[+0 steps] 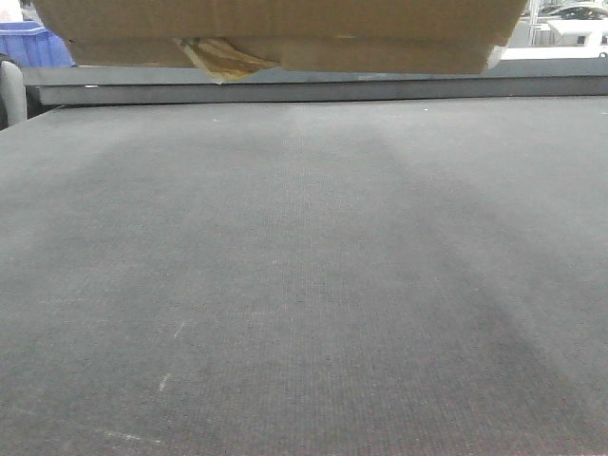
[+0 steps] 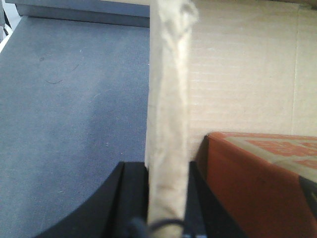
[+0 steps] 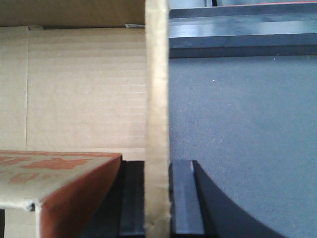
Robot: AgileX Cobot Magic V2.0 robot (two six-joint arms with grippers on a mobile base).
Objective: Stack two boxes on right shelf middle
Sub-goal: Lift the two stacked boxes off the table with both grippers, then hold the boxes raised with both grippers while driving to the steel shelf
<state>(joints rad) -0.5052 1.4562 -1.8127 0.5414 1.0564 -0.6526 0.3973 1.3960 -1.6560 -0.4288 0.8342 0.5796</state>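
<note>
Hanging box (image 1: 285, 33), top cut off

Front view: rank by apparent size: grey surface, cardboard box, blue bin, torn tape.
1. grey surface
2. cardboard box, cropped at the top edge
3. blue bin and torn tape: too alike to rank; the bin sits farther back and is cropped.

Soft even light, faint shadows; box (image 2: 167, 124) blurred close up
</note>
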